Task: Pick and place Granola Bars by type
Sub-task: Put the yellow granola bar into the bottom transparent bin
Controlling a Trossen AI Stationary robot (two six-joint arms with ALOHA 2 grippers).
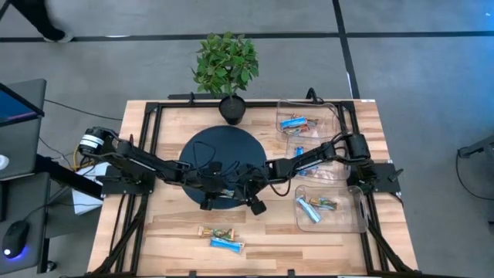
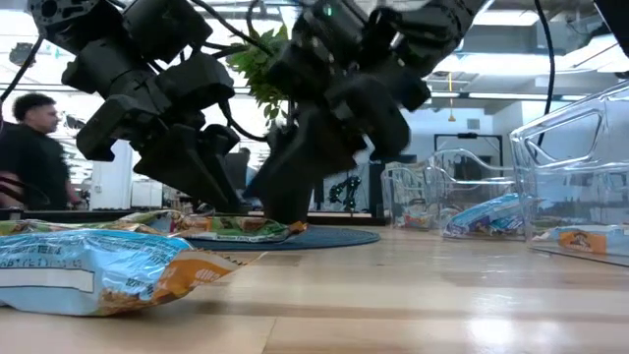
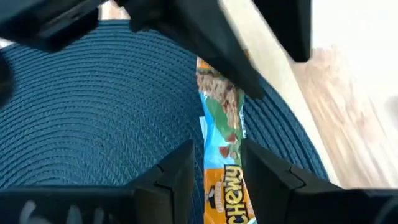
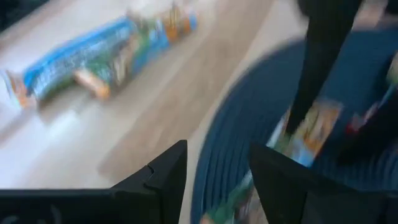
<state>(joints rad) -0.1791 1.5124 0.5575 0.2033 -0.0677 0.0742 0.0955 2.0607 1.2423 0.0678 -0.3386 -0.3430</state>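
A green-and-orange granola bar [image 3: 221, 106] lies flat on the round dark blue mat [image 1: 220, 150]. It also shows in the low view [image 2: 236, 228]. My left gripper [image 3: 217, 177] is open, pointing down, with one finger on each side of the bar's orange end. My right gripper [image 4: 217, 177] is open just to the right of it, over the mat's near edge [image 1: 255, 202]; the bar [image 4: 311, 134] lies ahead of its fingers. Two more bars [image 1: 221, 238] rest on the wood near the table's near edge. My left gripper stands astride the bar's orange end [image 3: 225, 186] from above, its fingers across the bar's width. Whether the fingers touch the wrapper, I cannot tell. The bar lies flat on the mat.
Three clear bins stand on the table's right side, the far one [image 1: 332, 116], the middle one and the near one [image 1: 351, 220], each with bars inside. A potted plant [image 1: 226, 66] stands at the far edge. A blue bar [image 2: 88, 270] lies close to the low camera. A person [image 2: 29, 147] stands beyond the table.
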